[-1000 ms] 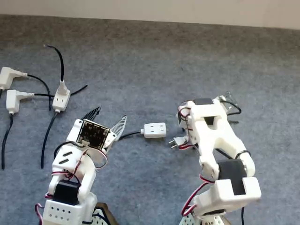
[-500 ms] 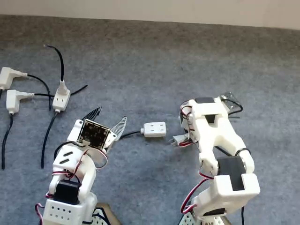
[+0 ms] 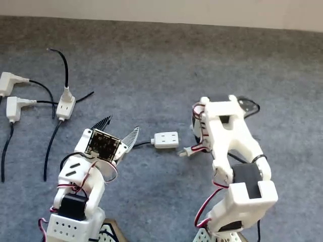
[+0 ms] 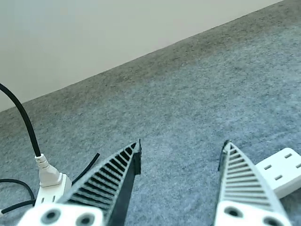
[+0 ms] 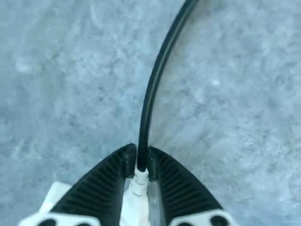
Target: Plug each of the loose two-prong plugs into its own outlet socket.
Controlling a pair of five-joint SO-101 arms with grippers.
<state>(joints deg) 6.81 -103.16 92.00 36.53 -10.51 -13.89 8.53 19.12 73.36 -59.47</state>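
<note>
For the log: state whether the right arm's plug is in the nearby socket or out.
Out. The plug sits unseated beside the outlet socket; the right gripper clamps it.

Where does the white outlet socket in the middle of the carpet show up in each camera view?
High view: outlet socket at centre, between the two arms.
Left wrist view: just past one finger of the open left gripper.
Right wrist view: a white corner beside the right gripper, shut on a plug, may be it; cannot tell.
Shared landmark: the left gripper, near the outlet socket in the high view too.
</note>
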